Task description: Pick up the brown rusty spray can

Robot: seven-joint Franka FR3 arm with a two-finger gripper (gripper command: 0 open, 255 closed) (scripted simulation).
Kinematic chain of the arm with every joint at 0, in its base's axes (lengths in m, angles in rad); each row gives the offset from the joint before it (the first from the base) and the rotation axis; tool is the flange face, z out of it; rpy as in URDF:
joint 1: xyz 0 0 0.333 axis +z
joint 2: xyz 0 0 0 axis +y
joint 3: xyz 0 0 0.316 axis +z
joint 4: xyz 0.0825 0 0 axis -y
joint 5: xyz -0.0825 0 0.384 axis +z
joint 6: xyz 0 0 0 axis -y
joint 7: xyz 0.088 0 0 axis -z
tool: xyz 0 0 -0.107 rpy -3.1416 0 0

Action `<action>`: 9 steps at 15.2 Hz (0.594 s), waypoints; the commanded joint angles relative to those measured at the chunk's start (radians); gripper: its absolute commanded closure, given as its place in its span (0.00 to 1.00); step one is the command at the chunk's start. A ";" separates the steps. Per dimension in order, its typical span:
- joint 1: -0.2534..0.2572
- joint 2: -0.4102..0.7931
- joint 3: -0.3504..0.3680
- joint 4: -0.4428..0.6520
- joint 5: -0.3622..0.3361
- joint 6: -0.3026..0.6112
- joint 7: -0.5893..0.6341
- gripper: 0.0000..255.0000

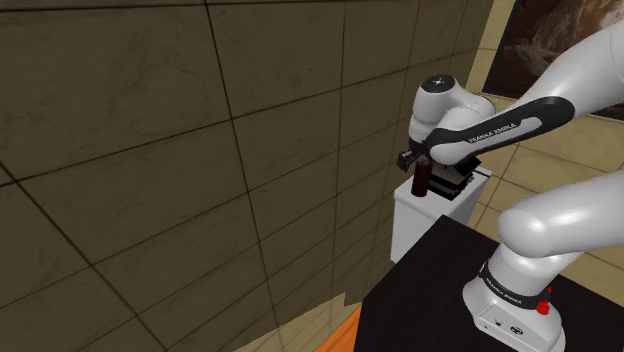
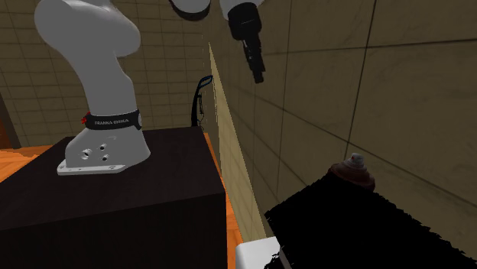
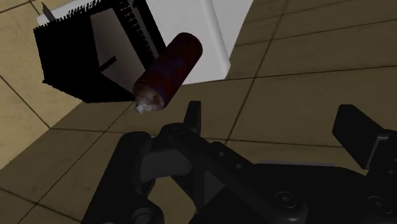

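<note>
Light: I see all views dim, walls point(image 1: 150, 150) murky brown | arm point(image 1: 560, 225) brightest, softly shaded, frame right | black jagged-edged patch point(image 2: 344, 229) lower right

arm point(image 1: 580, 80): elbow bent, forearm stretched toward shoulder view's left | claw point(image 3: 273, 119): fingers point(image 3: 193, 118) apart, holding nothing

Dark tiled wall point(image 1: 150, 150), white box point(image 1: 415, 228)

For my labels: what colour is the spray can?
The spray can is dark reddish brown, greyish at its nozzle end; best in the wrist view.
</note>
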 commanded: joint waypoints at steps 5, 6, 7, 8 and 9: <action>-0.354 0.221 0.162 0.043 -0.374 0.288 0.362 0.00; -0.435 0.260 0.210 0.064 -0.470 0.321 0.456 0.00; -0.513 0.300 0.257 0.090 -0.579 0.343 0.562 0.00; -0.583 0.342 0.299 0.121 -0.696 0.354 0.676 0.00; -0.639 0.384 0.331 0.155 -0.815 0.353 0.792 0.00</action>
